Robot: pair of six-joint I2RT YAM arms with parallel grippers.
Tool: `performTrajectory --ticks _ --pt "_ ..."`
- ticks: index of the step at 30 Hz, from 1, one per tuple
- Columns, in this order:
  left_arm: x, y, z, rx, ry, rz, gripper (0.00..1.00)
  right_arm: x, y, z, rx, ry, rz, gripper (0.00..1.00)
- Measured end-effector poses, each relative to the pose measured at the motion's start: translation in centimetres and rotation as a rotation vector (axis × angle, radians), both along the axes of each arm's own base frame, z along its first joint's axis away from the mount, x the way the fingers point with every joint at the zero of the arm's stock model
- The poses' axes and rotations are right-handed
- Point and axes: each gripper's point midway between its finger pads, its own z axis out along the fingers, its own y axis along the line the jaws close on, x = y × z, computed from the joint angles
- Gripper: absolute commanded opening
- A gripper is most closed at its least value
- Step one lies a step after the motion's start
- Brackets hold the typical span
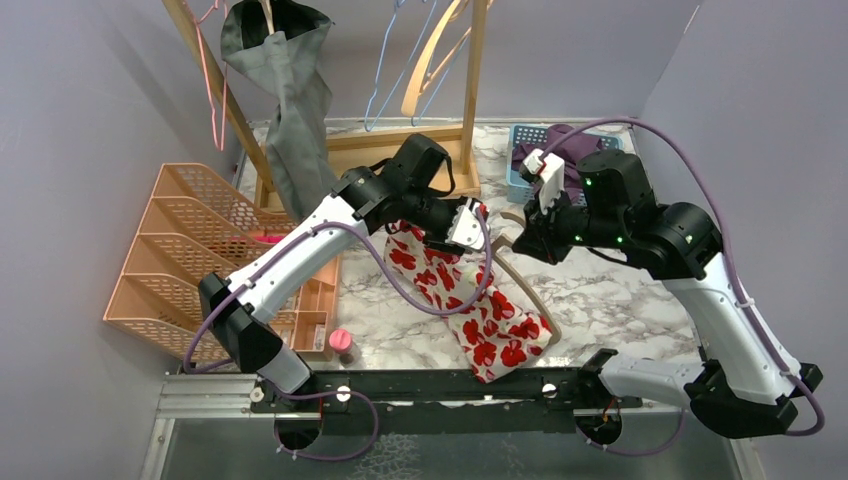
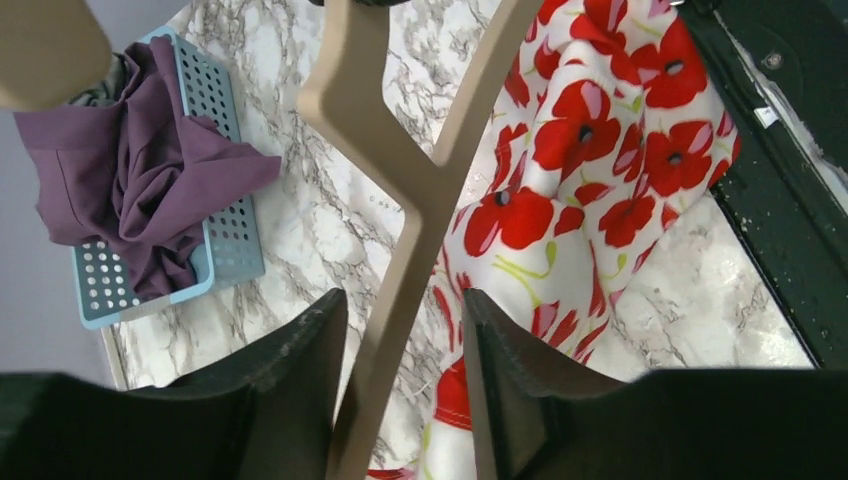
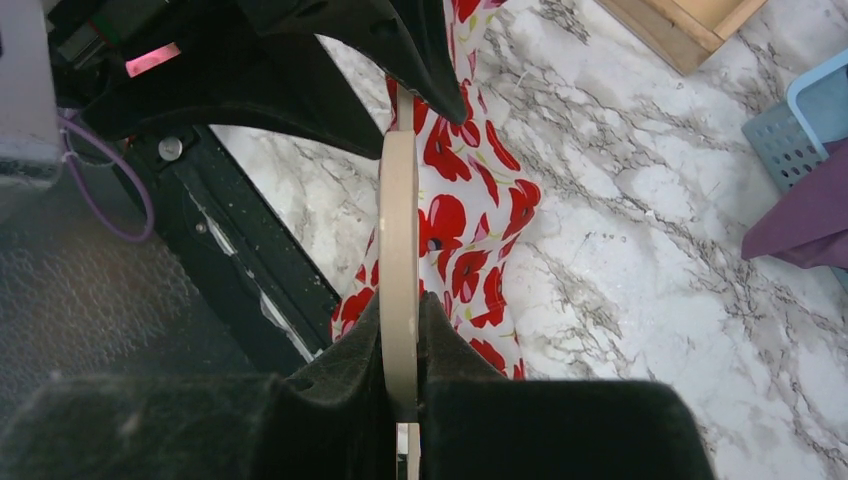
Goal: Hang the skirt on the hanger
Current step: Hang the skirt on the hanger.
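Note:
The skirt (image 1: 470, 310), white with red poppies, lies in a long strip on the marble, one end lifted under the left wrist. The beige wooden hanger (image 1: 530, 290) is held above it. My right gripper (image 3: 400, 320) is shut on the hanger (image 3: 399, 220) edge-on, with the skirt (image 3: 470, 230) beneath. My left gripper (image 2: 405, 320) straddles one arm of the hanger (image 2: 400, 190). That arm runs along the left finger, with a gap to the right finger. The skirt (image 2: 600, 150) spreads below. In the top view both grippers, left (image 1: 478, 225) and right (image 1: 527, 243), meet mid-table.
A blue basket (image 1: 520, 165) holding purple cloth (image 1: 565, 145) sits at the back right. A wooden rack (image 1: 470, 90) with a grey garment (image 1: 290, 90) and wire hangers stands behind. An orange organiser (image 1: 180, 250) is at the left, and a pink-capped item (image 1: 340, 342) lies near the black rail (image 1: 440, 385).

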Motion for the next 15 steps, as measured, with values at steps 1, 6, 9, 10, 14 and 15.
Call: performTrajectory --ticks 1,6,9,10,14,15 --pt "0.0 0.0 -0.3 0.009 0.002 -0.008 0.33 0.0 0.0 -0.1 -0.004 0.0 0.004 0.01" --pt "-0.1 0.2 -1.0 0.049 0.008 -0.033 0.03 0.0 0.2 -0.7 -0.018 0.017 0.023 0.01" --pt "-0.5 0.6 -1.4 0.073 0.02 -0.041 0.0 -0.2 0.3 -1.1 -0.025 0.028 0.036 0.01" --pt "-0.5 0.6 -1.4 0.076 0.019 -0.044 0.0 -0.2 0.4 -1.1 -0.025 0.028 0.041 0.01" --pt "-0.7 0.8 -1.5 0.086 0.018 -0.053 0.0 -0.2 0.7 -1.3 -0.019 0.029 0.056 0.26" --pt "-0.7 0.9 -1.6 0.089 0.02 -0.055 0.0 -0.3 0.7 -1.4 -0.016 0.029 0.06 0.39"
